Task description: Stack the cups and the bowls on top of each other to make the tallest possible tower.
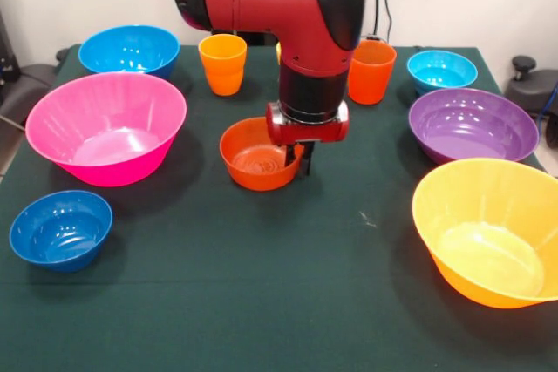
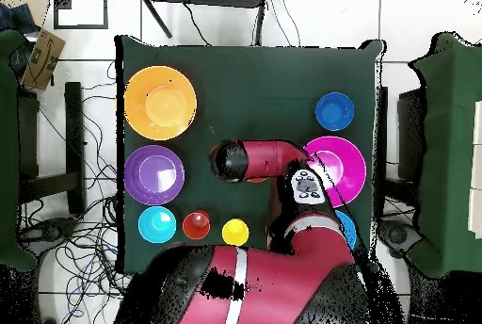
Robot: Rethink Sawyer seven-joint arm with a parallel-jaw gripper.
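Note:
My gripper hangs from the red and black arm at the right rim of the small orange-red bowl, which sits mid-table. The light orange cup and the darker red-orange cup stand behind it, to either side of the arm. The arm hides the yellow cup in the front view; it shows in the overhead view. The dark blue bowl is front left and the cyan bowl back right. Each piece stands alone.
A large pink bowl and a medium blue bowl are on the left. A purple bowl and a large yellow-orange bowl are on the right. The dark green tablecloth covers the table.

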